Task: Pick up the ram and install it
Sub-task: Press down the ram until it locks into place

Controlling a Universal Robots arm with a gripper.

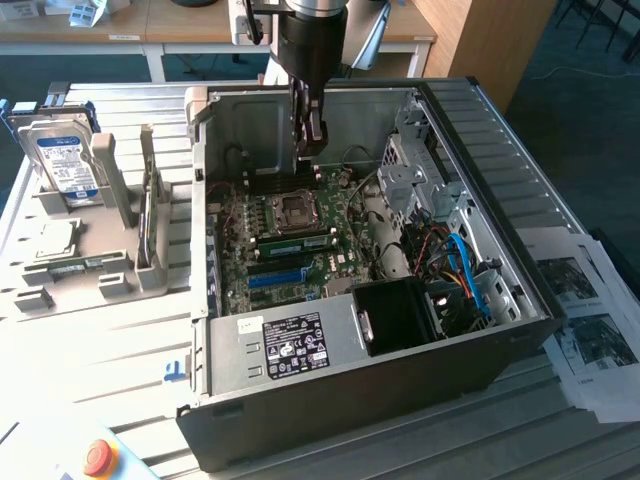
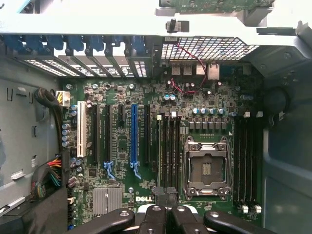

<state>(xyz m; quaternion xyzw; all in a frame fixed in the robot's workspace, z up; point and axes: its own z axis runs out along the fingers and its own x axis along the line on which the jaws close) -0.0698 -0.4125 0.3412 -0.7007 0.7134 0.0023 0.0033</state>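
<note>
The ram, a narrow green stick with a pale label, lies along a memory slot on the motherboard inside the open computer case, just beside the CPU socket. Seen from the wrist, it is a thin green edge in the slot farthest from the socket. My gripper hangs above the board, over the socket's far side and apart from the ram. Its dark fingers are pressed together, shut, with nothing between them.
On the exterior view's left, a grey fixture carries a silver hard drive and a CPU chip. A black fan shroud and blue cables fill the case's near right. Printed papers lie outside, and a red stop button sits near the front.
</note>
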